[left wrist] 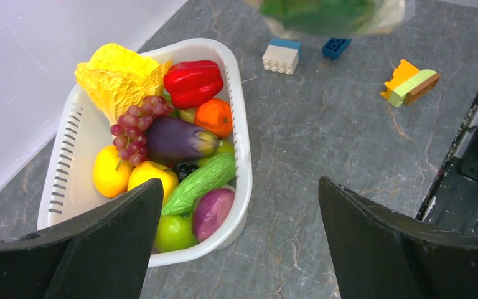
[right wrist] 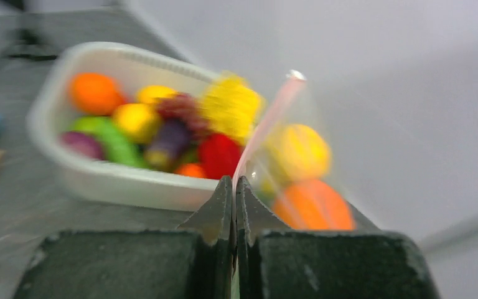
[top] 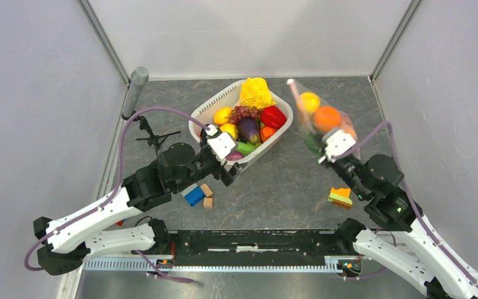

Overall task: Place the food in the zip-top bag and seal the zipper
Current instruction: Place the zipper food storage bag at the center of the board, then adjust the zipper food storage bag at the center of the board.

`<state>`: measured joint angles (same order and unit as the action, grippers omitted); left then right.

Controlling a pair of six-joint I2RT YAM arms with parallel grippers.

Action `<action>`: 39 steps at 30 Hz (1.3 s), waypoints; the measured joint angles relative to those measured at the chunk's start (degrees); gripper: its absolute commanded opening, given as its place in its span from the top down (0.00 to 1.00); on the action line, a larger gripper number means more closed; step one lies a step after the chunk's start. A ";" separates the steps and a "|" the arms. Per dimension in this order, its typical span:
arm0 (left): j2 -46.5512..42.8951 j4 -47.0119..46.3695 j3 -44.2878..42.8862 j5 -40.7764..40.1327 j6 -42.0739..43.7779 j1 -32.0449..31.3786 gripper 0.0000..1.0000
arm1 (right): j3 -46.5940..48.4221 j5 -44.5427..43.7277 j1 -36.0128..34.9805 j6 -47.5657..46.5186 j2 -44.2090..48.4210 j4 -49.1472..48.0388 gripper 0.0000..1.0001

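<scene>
Pinching the zipper of the zip-top bag, the right gripper is closed on the pale pink strip, the bag just right of the white basket with an orange and a yellow fruit inside. The left gripper hangs wide open and empty over the basket's near end, where much food lies.

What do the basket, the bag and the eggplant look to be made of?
The basket looks like white moulded plastic, fairly matte, with slots cut in its wall. The bag is thin clear plastic film: an orange shows through it, and it crinkles. The eggplant is probably hard plastic, glossy, with a bright highlight on its purple skin.
</scene>
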<state>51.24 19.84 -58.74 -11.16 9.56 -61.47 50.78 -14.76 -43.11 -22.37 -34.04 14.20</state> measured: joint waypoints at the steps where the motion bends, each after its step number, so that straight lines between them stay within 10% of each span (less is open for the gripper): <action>1: -0.35 -0.22 0.26 -0.46 -0.13 0.02 0.00 | -1.33 5.73 0.02 0.22 1.05 -0.09 0.96; 7: -1.27 -1.49 0.85 -2.12 -0.26 0.35 0.00 | -15.91 37.79 -0.61 6.25 -2.29 -2.60 0.95; 12: -1.53 -2.29 1.03 -3.02 -1.11 0.68 0.00 | -23.54 45.90 -2.51 8.09 -4.26 -0.37 0.69; 24: -2.14 -2.84 1.05 -3.56 -1.79 1.86 0.00 | -24.13 62.84 -3.15 13.64 -1.01 -12.66 0.57; 29: -2.19 -2.82 1.05 -3.58 -1.95 2.01 0.00 | -23.04 48.19 -3.45 14.32 4.17 -13.18 0.33; 35: -2.08 -2.84 1.05 -3.32 -2.51 2.27 0.00 | -21.03 10.93 -3.34 19.32 3.48 -12.74 0.29; 39: -1.64 -2.78 1.05 -3.26 -2.80 2.27 0.00 | -19.65 1.42 -3.26 22.29 -4.15 -11.72 0.28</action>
<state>49.60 17.06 -57.69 -14.41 6.76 -59.20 31.14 -13.34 -46.37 -0.08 -38.20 2.48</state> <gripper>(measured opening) 0.994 0.708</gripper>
